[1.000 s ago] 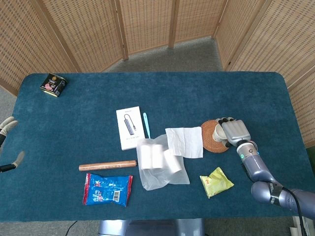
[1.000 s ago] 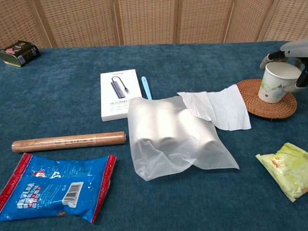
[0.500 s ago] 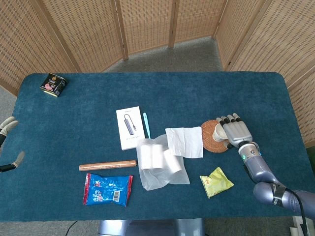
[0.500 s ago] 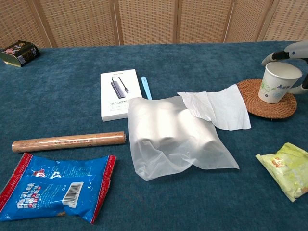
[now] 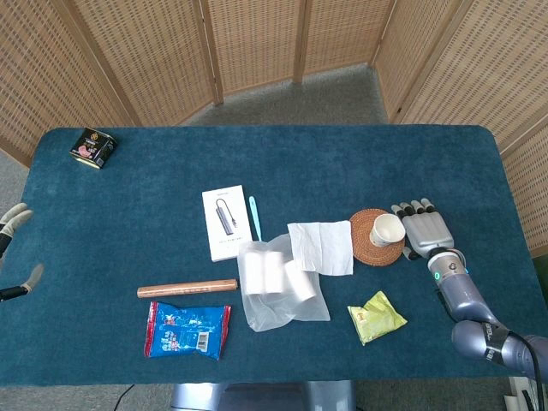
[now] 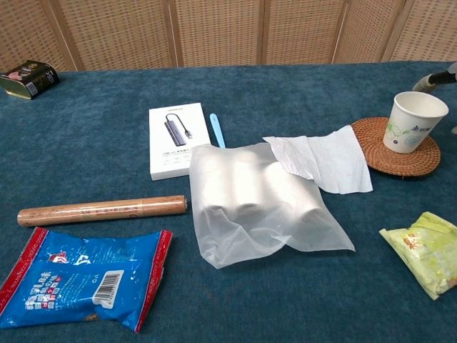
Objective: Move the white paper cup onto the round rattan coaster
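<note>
Right hand (image 5: pixel 425 232) with fingers (image 5: pixel 411 208) spread, holding nothing, just beside the white paper cup (image 5: pixel 387 229); cup upright on the round rattan coaster (image 5: pixel 369 249); white tissue (image 5: pixel 320 247) adjacent on the blue counter (image 5: pixel 342 167); left hand (image 5: pixel 12 219) at counter edge, state indeterminable.

Cluttered blue-carpeted table (image 5: pixel 154 171)

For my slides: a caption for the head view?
White paper cup upright on round rattan coaster, right hand open beside it.

Silver-grey right hand (image 5: pixel 425 231) with pale grey fingertips, green-lit wrist ring, bluish-grey metallic arm (image 5: pixel 467 304), pale left hand (image 5: pixel 13 224) fingertips.
</note>
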Action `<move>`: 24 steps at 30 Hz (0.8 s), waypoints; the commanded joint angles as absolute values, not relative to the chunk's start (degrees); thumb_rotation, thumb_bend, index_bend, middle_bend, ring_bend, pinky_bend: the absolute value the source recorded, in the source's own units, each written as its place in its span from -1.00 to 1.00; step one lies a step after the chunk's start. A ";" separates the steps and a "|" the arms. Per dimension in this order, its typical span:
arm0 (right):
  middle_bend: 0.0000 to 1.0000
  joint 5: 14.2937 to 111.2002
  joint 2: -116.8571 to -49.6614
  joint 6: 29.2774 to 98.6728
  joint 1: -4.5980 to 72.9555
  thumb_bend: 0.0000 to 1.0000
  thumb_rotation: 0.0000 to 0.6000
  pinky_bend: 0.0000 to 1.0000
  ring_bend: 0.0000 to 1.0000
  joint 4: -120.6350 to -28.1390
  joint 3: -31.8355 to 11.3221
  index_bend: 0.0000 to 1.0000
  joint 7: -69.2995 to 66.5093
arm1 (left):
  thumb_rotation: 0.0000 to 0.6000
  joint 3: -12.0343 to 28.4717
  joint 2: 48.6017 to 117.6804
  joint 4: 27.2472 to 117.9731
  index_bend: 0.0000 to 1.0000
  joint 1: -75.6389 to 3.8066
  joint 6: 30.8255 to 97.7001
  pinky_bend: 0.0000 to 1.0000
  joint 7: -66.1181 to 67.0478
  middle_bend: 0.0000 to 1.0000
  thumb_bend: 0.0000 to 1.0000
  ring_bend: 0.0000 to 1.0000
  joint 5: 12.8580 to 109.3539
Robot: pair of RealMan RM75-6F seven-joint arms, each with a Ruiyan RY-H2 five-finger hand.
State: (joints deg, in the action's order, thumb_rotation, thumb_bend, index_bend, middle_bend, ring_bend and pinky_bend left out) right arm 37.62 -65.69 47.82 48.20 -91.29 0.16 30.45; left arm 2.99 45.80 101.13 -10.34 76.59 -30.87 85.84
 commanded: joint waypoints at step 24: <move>-1.00 47.44 -60.06 63.51 34.08 0.01 1.00 -1.00 -1.00 -91.93 -0.64 -1.00 16.18 | 1.00 2.60 45.87 103.15 -1.00 -8.23 80.11 -1.00 -28.93 -1.00 -0.05 -1.00 85.87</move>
